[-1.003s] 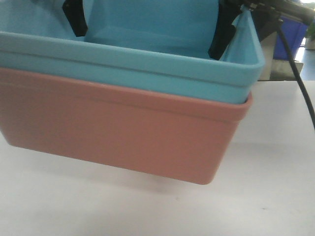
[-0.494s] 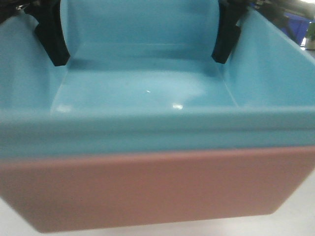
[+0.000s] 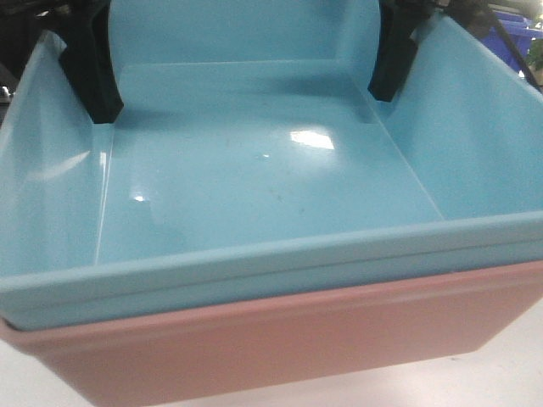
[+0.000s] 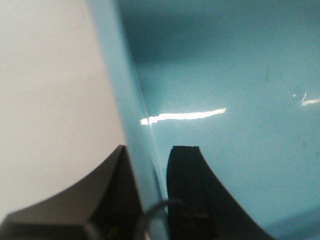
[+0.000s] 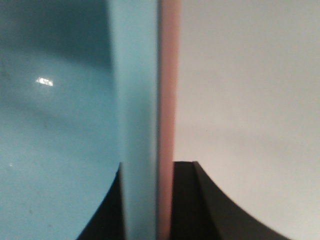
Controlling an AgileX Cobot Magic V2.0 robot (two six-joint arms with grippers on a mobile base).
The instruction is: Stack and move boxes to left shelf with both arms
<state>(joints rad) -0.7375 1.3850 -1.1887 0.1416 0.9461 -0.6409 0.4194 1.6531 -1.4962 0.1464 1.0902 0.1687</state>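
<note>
The light blue box (image 3: 254,170) sits nested inside the salmon pink box (image 3: 297,339), and the stack fills the front view, held off the table. In the front view a black finger (image 3: 92,68) of my left gripper is inside the blue box at its left wall. A black finger (image 3: 392,59) of my right gripper is inside at the right wall. My left gripper (image 4: 152,150) is shut on the left wall of the blue box only. My right gripper (image 5: 150,165) is shut on both the blue and pink right walls. The left shelf is out of view.
White table surface (image 3: 513,373) shows under the stack at the lower right. Dark blue crates (image 3: 516,27) stand behind at the top right, with a black cable (image 3: 506,42) running past them.
The stack has swung from a side-on view to squarely in front of the camera and lower, so the blue box's floor now shows. Both grippers kept their hold.
</note>
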